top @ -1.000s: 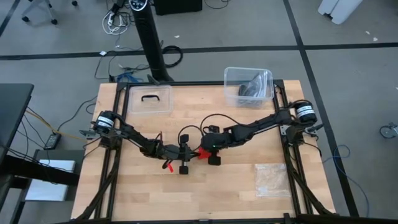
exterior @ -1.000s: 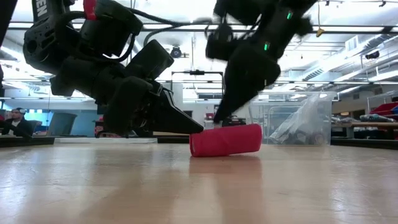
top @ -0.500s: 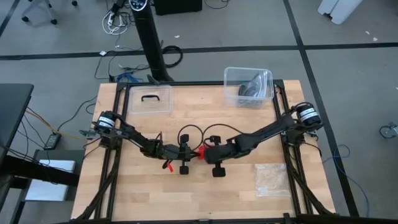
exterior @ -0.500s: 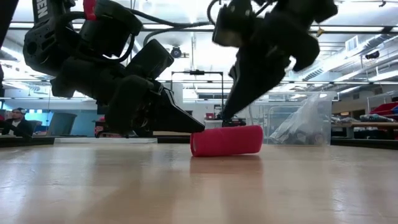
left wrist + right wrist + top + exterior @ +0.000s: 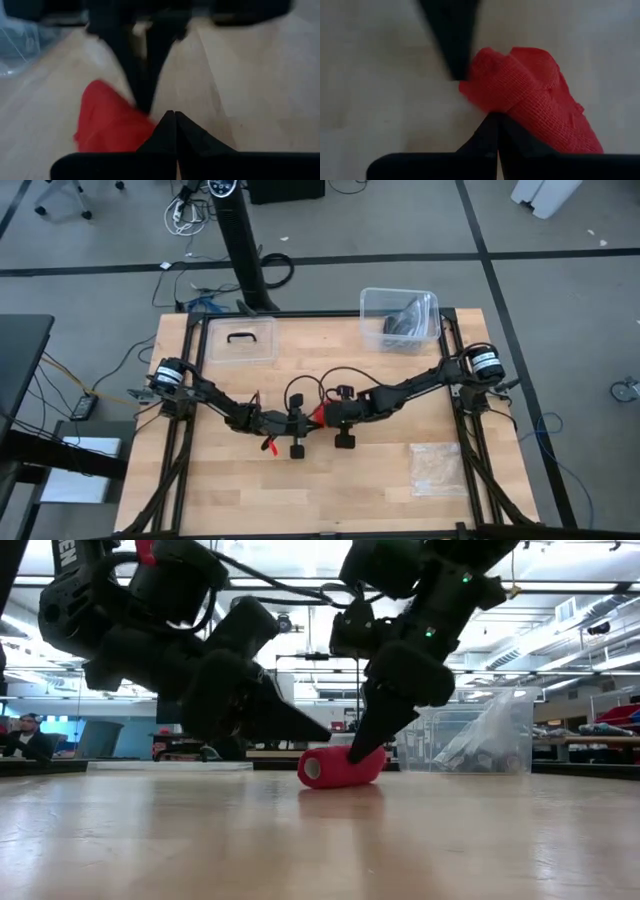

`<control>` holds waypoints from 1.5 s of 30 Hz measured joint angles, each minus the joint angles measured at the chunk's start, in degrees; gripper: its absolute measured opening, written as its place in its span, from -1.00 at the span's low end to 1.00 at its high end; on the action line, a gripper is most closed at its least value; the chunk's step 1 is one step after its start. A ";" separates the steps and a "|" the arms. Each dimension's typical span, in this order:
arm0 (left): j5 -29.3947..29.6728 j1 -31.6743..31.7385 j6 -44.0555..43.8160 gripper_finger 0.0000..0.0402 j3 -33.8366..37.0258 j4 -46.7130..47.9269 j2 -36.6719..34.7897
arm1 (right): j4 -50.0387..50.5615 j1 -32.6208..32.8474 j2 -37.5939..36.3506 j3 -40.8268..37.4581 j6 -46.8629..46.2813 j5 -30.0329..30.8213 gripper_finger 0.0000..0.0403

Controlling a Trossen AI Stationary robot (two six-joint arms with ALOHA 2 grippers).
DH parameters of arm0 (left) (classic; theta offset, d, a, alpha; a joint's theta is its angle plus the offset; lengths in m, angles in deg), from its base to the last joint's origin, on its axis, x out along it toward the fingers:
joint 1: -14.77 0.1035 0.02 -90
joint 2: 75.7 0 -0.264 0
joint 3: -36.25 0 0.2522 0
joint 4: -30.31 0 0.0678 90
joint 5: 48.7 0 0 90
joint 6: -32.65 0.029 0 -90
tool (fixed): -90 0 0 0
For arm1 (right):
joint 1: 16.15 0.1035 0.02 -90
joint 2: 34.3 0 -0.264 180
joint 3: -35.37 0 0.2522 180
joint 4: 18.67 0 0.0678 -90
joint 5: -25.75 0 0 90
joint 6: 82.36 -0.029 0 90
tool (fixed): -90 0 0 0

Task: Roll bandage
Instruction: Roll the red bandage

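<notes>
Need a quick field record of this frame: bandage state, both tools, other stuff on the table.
bandage: red, rolled into a short stubby roll, lying on its side on the table near the middle
left tool: shut, tip at the roll's end, low over the table
right tool: shut, tip pressed on top of the roll
held: neither tool grips the roll
bin with dark contents: far right corner
clear lid with handle: far left
clear plastic bag: near right, flat
</notes>
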 joint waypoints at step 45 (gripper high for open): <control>-2.71 9.59 -6.73 -1.00 -5.66 15.98 -0.93 | -0.03 0.88 0.01 -0.36 0.35 2.11 -1.00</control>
